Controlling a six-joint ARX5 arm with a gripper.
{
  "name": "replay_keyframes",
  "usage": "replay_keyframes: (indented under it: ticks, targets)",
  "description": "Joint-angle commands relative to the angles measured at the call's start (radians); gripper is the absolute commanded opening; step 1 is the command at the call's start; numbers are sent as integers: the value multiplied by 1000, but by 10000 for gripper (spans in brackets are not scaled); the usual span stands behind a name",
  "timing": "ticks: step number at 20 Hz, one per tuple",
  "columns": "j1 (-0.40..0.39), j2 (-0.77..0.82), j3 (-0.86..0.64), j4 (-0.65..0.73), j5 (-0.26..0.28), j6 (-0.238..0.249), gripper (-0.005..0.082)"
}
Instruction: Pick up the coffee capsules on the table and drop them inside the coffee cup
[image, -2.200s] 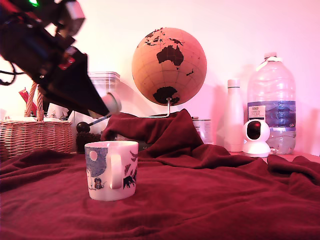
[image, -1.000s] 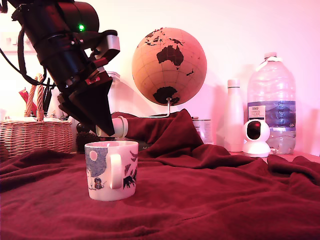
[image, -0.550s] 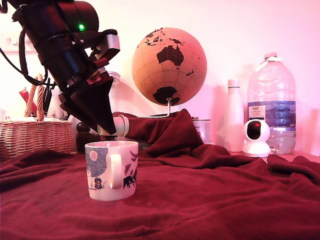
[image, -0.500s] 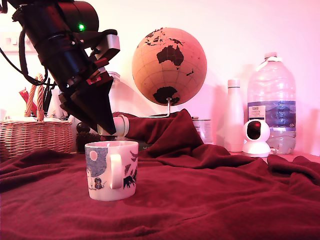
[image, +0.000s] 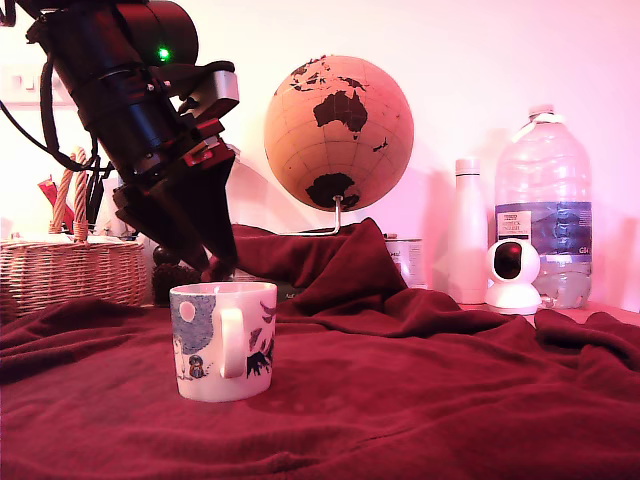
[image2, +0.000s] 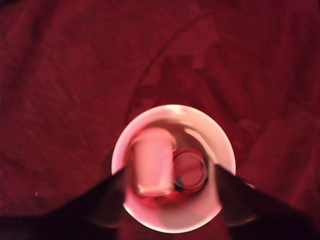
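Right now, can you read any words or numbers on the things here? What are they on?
Big water bottle: its label has print, too small and blurred to read.
Coffee cup: only cartoon figures and a pale moon, no words.
Globe: dark land shapes, no readable lettering.
Tin behind the cloth: some small print on its label, too small to read.
Nothing else shows any text.

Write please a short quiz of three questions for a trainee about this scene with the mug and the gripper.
1. True or false: the gripper hangs above the coffee cup.
2. In the wrist view, what lies inside the cup?
A. nothing
B. a pale capsule beside a dark round capsule
C. a spoon
3. What covers the table?

Key:
1. True; its fingers stand apart, one to each side of the cup's rim, holding nothing.
2. B
3. A deep-red cloth with soft folds.
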Motion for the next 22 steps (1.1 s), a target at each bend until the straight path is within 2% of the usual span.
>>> replay_keyframes:
  ticks: [1, 4, 7, 8, 11, 12, 13, 16, 19, 22]
  targets:
    - [-3, 17, -2, 0, 2, -6, 672]
    - [-3, 17, -2, -2, 2, -7, 607]
    - [-3, 16, -2, 0, 4, -6, 460]
    - [-3, 16, -2, 3, 5, -10, 372]
    - [-2, 16, -2, 8, 7, -15, -33]
    - [-2, 16, -2, 21, 8, -15, -15]
    - [-2, 16, -2, 36, 11, -40, -20]
    - [0, 11, -2, 98, 47, -51, -20]
    - [4, -3, -2, 164, 46, -82, -20]
    - [20, -35, -4, 222, 43, -89, -20]
